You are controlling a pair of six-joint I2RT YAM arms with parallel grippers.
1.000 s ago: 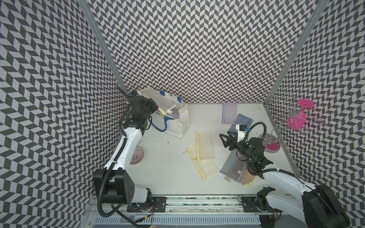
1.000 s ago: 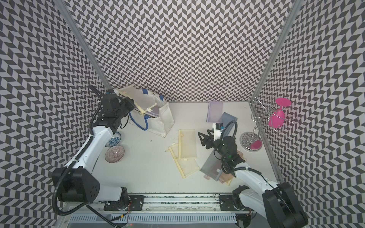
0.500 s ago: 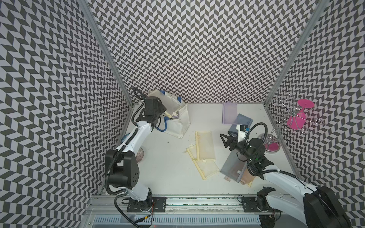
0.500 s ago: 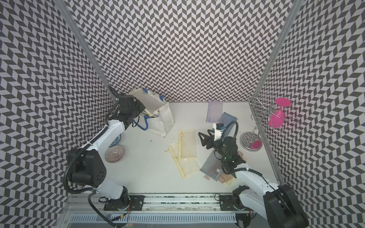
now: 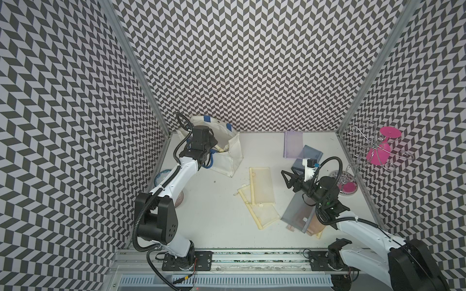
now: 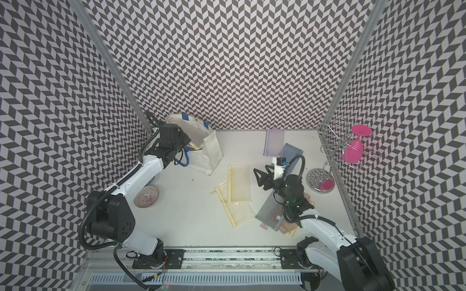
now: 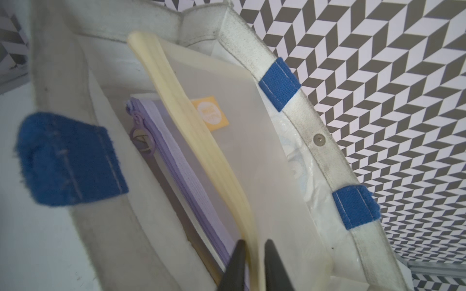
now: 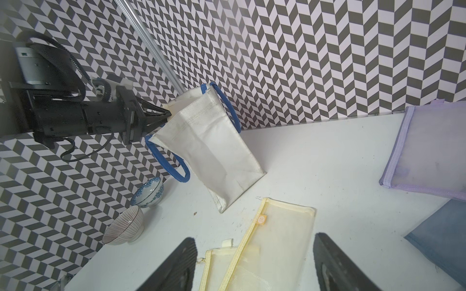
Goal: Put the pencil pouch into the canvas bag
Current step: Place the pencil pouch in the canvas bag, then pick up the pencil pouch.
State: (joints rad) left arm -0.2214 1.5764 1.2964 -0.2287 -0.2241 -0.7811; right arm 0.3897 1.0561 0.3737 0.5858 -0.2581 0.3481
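The white canvas bag [image 5: 228, 157] [image 6: 208, 155] [image 8: 214, 151] with blue rope handles stands tilted at the back left. A translucent pencil pouch [image 7: 239, 151] with a yellow zip edge stands inside it, leaning on the far wall [image 7: 252, 58]. A strip of it shows at the bag's mouth [image 5: 221, 149]. My left gripper [image 7: 254, 243] [image 5: 214, 144] [image 6: 187, 144] is at the mouth, its jaws parted a little on either side of the pouch's yellow edge. My right gripper [image 5: 286, 179] [image 6: 257, 177] [image 8: 254, 238] hovers wide open and empty over yellow pouches on the table.
A lilac pouch [image 7: 161, 151] also lies in the bag. Yellow [image 5: 262, 186], grey [image 5: 297, 209], lilac [image 5: 292, 144] and blue [image 5: 311, 153] pouches lie on the table. Two bowls [image 8: 148, 191] [image 8: 124, 224] sit left of the bag. A wire rack with a pink glass [image 5: 378, 148] stands right.
My left arm swung right and brought the pouch further into the bag's mouth. Its jaws have parted slightly. The right arm has stayed still.
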